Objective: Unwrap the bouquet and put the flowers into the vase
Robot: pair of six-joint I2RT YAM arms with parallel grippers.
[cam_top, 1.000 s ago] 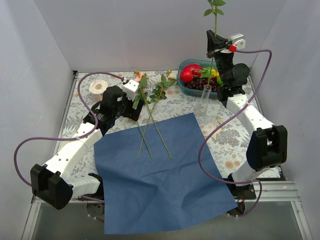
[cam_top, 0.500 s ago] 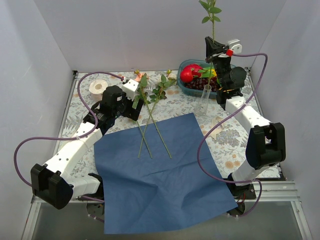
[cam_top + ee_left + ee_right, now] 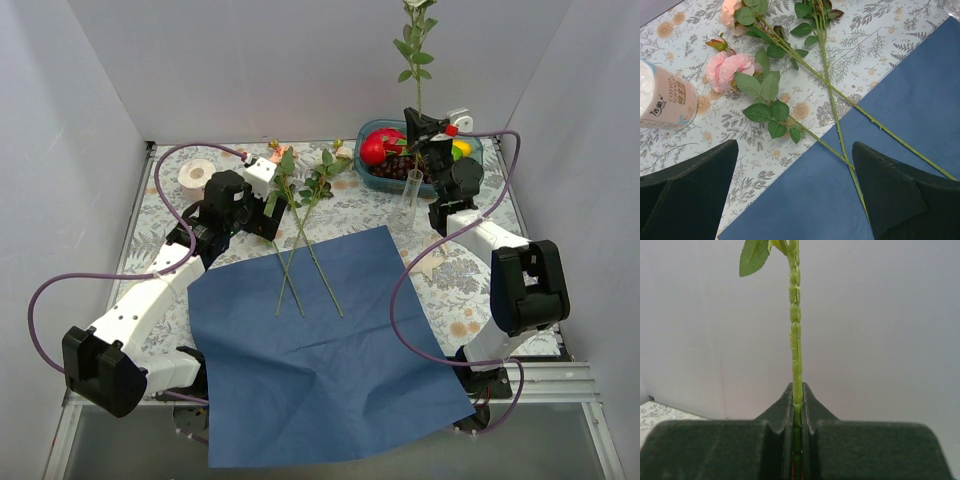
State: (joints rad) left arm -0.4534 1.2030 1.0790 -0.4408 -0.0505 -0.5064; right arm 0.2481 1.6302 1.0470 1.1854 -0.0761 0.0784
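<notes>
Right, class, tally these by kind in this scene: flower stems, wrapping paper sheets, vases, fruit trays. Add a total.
Flower stems: 4 (three lying, one upright in the right gripper)
Blue wrapping paper sheets: 1
Clear glass vases: 1
Teal fruit trays: 1
Total: 7

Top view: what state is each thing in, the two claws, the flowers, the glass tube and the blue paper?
left gripper: open, empty.
right gripper: shut on the held flower.
held flower: upright, over the vase.
vase: standing upright.
flowers on the table: lying flat, stems crossed.
blue paper: unwrapped, spread flat.
</notes>
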